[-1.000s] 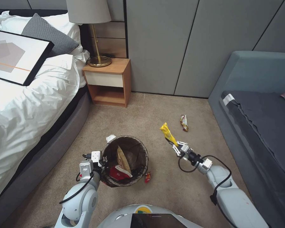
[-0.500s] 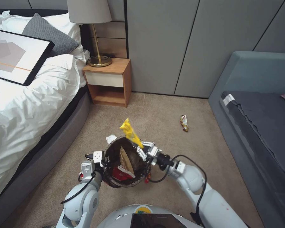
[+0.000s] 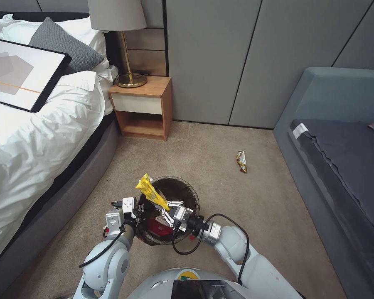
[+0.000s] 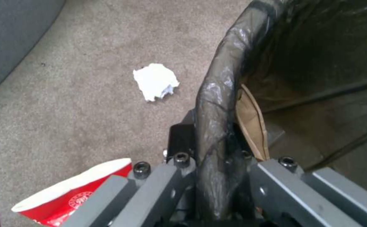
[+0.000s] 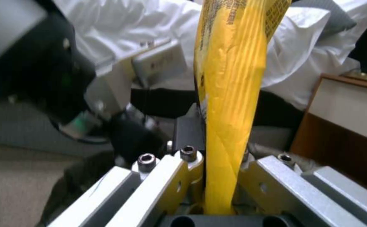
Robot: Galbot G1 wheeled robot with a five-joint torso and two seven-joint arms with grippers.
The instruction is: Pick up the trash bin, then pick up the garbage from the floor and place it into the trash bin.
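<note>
On bedroom carpet, your right gripper (image 3: pixel 167 207) pinches the yellow wrapper (image 3: pixel 152 193) upright over the trash bin (image 3: pixel 190 195); left gripper (image 3: pixel 134 211) clamps its rim.

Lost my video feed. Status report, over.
Left gripper clamped on trash bin rim. Right gripper holds yellow wrapper above bin mouth. Nothing blocking the drop.

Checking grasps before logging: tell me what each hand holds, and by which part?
Left hand grips the trash bin by its bagged rim; right hand pinches the yellow wrapper at its lower end.
</note>
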